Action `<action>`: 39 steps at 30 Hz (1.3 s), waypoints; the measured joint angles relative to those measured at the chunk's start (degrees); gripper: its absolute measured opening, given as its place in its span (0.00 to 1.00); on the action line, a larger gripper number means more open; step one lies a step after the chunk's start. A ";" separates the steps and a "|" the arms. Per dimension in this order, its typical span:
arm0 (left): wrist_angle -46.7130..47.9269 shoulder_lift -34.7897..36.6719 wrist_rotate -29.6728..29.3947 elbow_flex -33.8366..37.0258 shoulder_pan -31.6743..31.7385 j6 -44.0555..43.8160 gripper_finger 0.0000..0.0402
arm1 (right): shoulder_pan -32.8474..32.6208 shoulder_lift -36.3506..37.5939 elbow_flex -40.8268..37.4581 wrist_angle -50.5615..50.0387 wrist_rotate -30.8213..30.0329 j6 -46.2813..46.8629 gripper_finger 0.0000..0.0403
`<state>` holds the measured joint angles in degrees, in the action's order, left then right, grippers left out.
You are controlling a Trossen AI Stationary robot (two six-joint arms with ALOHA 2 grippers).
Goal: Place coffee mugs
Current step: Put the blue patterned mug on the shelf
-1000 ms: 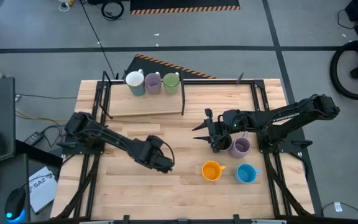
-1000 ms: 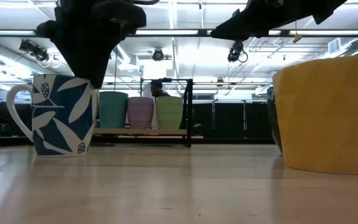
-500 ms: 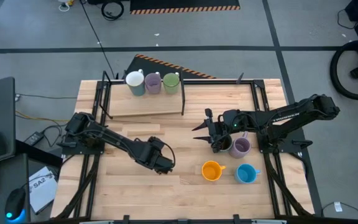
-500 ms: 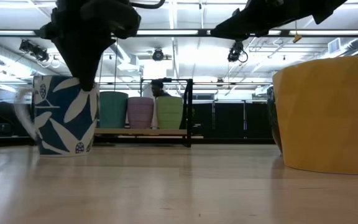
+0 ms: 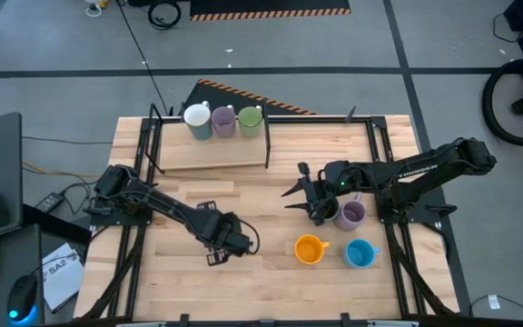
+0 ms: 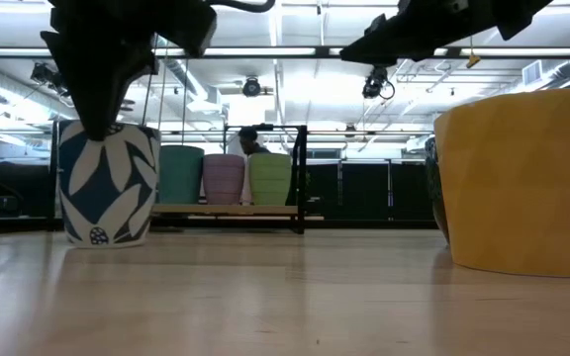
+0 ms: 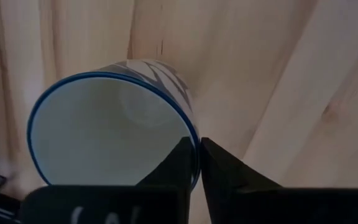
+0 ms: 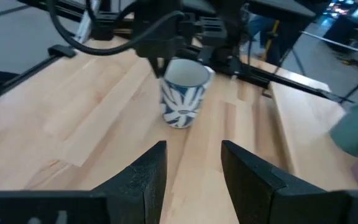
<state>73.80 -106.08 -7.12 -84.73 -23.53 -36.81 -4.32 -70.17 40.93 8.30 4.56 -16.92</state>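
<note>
A white mug with blue leaves [image 6: 107, 183] stands near the table's left-middle, also seen in the right wrist view as the leaf mug [image 8: 182, 96]. My left gripper [image 5: 230, 243] points down over it and is shut on its rim. My right gripper [image 5: 309, 202] hovers open at the right-middle, beside a dark brown mug [image 5: 327, 211] and a lilac mug [image 5: 352, 214], with nothing between its fingers [image 8: 148, 177]. An orange mug [image 5: 309, 249] and a blue mug [image 5: 360, 253] stand on their bases toward the near edge. My left gripper pinches the mug's rim [image 7: 194, 146], one finger inside the mug and one outside. The fingers come from above, pointing down. The mug is close to upright with its base at the table top; whether it is lifted clear I cannot tell.
A low wooden shelf [image 5: 212, 154] at the far left carries a pale teal mug [image 5: 197, 119], a lilac mug [image 5: 223, 120] and a green mug [image 5: 250, 118]. The orange mug [image 6: 518, 183] looms close in the low view. Bare wood lies between the two arms.
My left gripper has rolled about its downward line while staying over the same spot. The leaf mug has turned with it: its handle, which stuck out to one side in the low view, has swung out of sight. The mug tipped briefly on the way.
</note>
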 joint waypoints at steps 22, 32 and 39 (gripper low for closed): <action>0.70 -0.11 -7.21 0.09 -1.16 27.26 0.08 | -0.17 0.00 -11.54 21.22 2.53 3.79 0.39; 1.45 1.00 -6.99 0.13 1.69 32.98 0.07 | 0.42 0.00 -11.66 22.85 2.57 3.03 0.39; 1.57 8.06 -7.38 3.74 3.60 30.80 0.07 | 0.32 -0.20 -12.70 24.18 2.59 3.06 0.39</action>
<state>75.37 -98.02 -14.50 -80.99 -19.92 -6.01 -4.00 -70.37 28.23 32.48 7.16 -13.86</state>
